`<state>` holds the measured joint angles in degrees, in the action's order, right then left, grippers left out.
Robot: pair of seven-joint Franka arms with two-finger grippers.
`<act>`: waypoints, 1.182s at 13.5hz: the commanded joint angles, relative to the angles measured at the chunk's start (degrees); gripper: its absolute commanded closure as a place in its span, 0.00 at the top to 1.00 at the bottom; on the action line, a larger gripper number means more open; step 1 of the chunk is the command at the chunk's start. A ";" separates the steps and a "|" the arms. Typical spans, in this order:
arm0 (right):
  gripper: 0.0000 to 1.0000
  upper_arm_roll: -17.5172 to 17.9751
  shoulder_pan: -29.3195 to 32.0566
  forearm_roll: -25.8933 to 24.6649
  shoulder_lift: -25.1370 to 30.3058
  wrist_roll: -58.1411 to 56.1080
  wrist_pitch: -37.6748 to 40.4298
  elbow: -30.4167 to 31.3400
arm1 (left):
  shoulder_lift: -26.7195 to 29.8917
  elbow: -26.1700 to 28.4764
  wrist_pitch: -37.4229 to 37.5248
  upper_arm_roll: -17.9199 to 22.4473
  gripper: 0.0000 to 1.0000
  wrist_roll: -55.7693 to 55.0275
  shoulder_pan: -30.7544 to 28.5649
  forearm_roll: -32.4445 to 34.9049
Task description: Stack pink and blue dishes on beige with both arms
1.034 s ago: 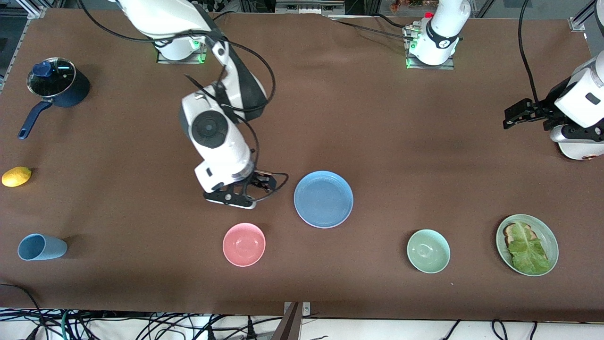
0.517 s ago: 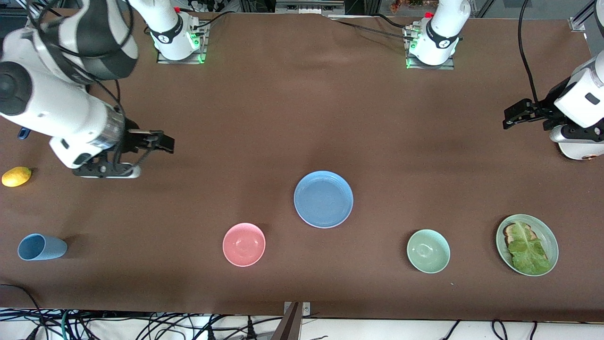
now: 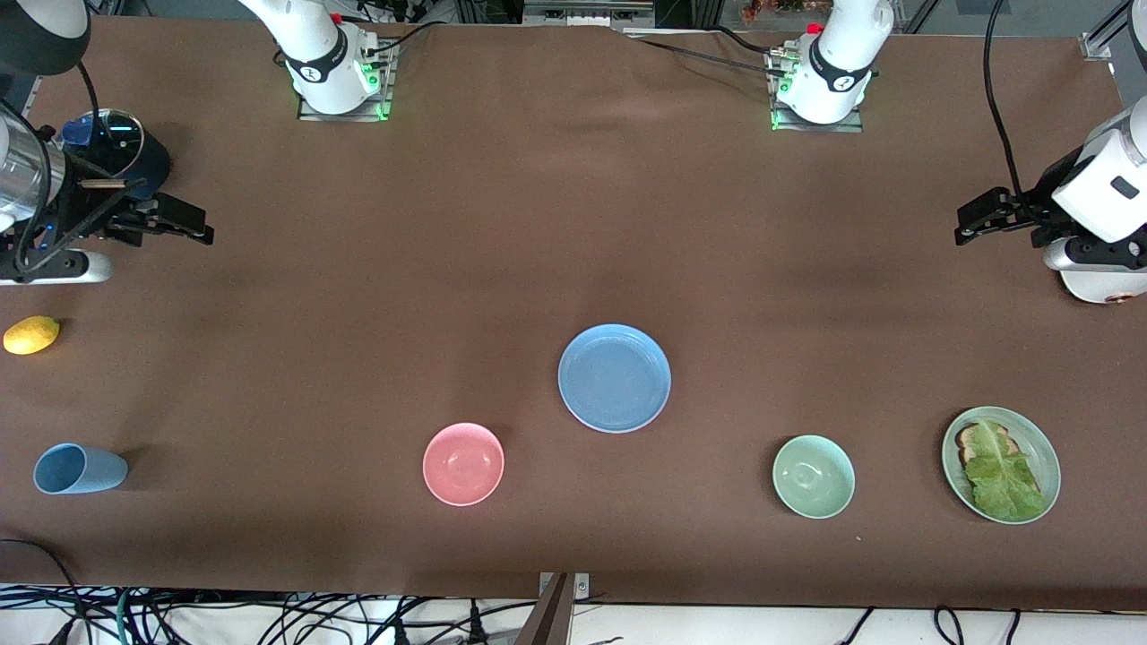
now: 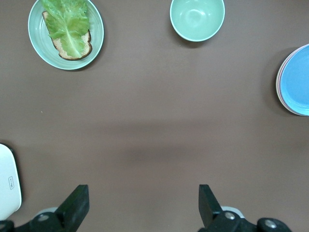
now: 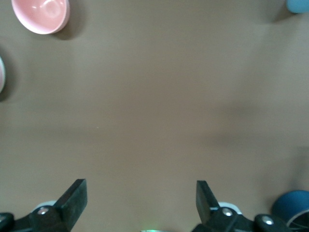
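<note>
Both arms are drawn up at the desk's ends, the left end effector [image 3: 972,219] and right end effector [image 3: 184,224] spread wide and empty; blue plate [image 3: 614,377] tops the stack.

blue plate [image 3: 614,378]: light blue top, pink rim edge peeking under it in left wrist view
bowl [image 3: 463,463]: pink, nearer front cam than blue plate
second bowl [image 3: 813,476]: pale green
small plate [image 3: 1039,448]: pale green, w/ green leaf, brown toast
cup [image 3: 79,468]: blue
lemon [image 3: 31,334]: yellow
pot [image 3: 112,157]: dark blue
table [image 3: 573,224]: brown
</note>
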<state>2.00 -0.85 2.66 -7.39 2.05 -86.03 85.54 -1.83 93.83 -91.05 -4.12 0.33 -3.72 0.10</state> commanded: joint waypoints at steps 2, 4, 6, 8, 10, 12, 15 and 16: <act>1.00 2.65 0.94 -2.75 2.03 -0.04 -0.02 1.56 | -0.45 -1.37 1.05 -0.01 1.00 0.99 0.12 -0.01; 1.00 2.30 1.12 -2.74 1.24 -0.03 0.07 0.60 | -0.45 -1.37 0.96 -0.01 1.00 0.99 0.12 -0.01; 1.00 2.04 1.12 -2.74 0.89 -0.29 -0.02 0.42 | -0.45 -1.37 1.05 -0.01 1.00 0.99 0.12 -0.01; 1.00 2.04 1.29 -2.74 0.89 -0.56 -0.02 0.42 | -0.45 -1.37 1.05 -0.01 1.00 0.99 0.12 -0.01; 1.00 2.04 1.29 -2.74 0.89 -0.39 0.07 -0.28 | -0.45 -1.37 1.05 -0.01 1.00 0.99 0.12 -0.01; 1.00 1.86 1.38 -2.74 0.89 -0.56 0.07 -0.55 | -0.45 -1.37 1.05 -0.01 1.00 0.99 0.12 -0.01; 1.00 1.16 1.38 -2.57 0.89 -0.74 -0.02 -0.55 | -0.45 -1.37 1.05 -0.01 1.00 0.99 0.12 -0.01; 1.00 1.25 1.38 -2.57 0.89 -0.82 -0.02 -0.55 | -0.45 -1.37 1.05 -0.10 1.00 0.99 0.12 -0.01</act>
<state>2.82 -0.05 0.61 -7.01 2.00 -86.19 85.34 -1.83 93.83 -91.05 -4.12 0.33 -3.72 0.10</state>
